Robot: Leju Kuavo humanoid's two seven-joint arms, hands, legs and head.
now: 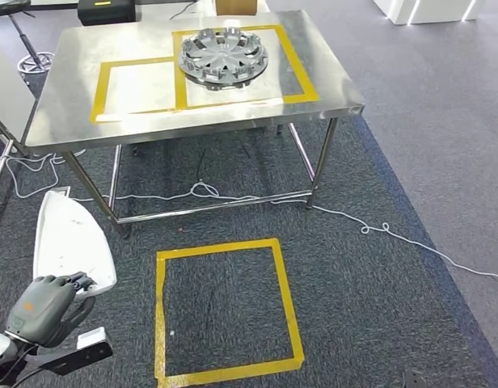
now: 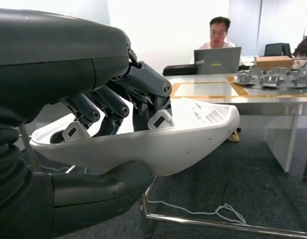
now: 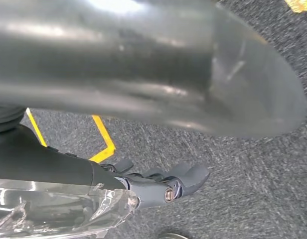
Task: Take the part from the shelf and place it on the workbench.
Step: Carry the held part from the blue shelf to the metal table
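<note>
My left hand (image 1: 42,307) grips a white curved shell part (image 1: 69,238) low at the left, well short of the workbench. In the left wrist view the fingers (image 2: 106,99) lie over the part's (image 2: 174,144) upper face and the thumb presses from underneath. The steel workbench (image 1: 69,81) stands ahead, with an empty yellow-taped rectangle (image 1: 102,89) on its left half. My right hand (image 3: 159,184) hangs over the grey carpet with its fingers stretched out and nothing in them.
A grey wheel cover (image 1: 222,56) fills the taped area on the bench's right half. A yellow tape square (image 1: 286,299) marks the floor before the bench, and a white cable (image 1: 197,192) runs under it. A person (image 2: 220,30) sits behind a laptop (image 2: 219,59) beyond the bench.
</note>
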